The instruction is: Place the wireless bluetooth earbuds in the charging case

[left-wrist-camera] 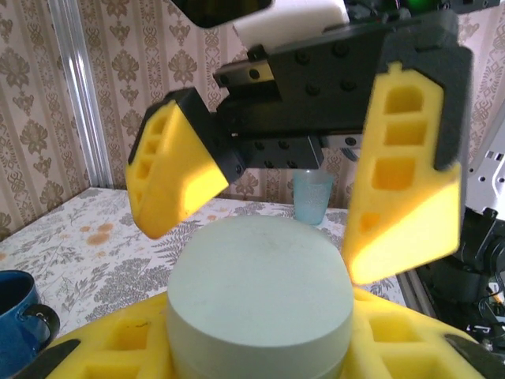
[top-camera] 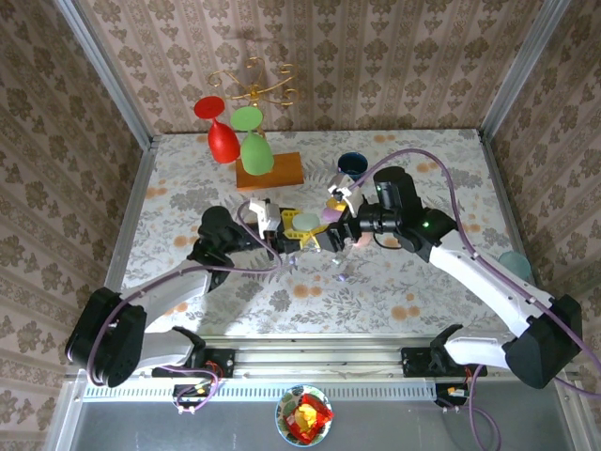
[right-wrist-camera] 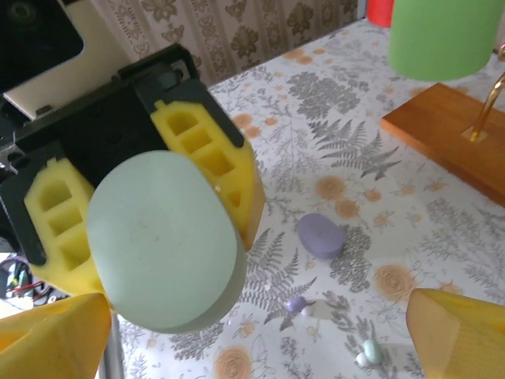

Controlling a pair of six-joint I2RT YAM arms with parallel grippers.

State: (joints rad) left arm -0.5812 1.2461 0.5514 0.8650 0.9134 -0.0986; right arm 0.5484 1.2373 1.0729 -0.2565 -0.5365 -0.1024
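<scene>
Several earbuds (right-wrist-camera: pixel 371 350) lie on the table (right-wrist-camera: pixel 442 229), below right gripper's (right-wrist-camera: pixel 256 347) parted jaws.

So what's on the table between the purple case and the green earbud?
Just bare flowered table between purple case and green earbud, seen in the right wrist view.

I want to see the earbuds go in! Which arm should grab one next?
Right: its gripper is open and empty near the earbuds, while the left gripper is shut on the pale green case.
</scene>
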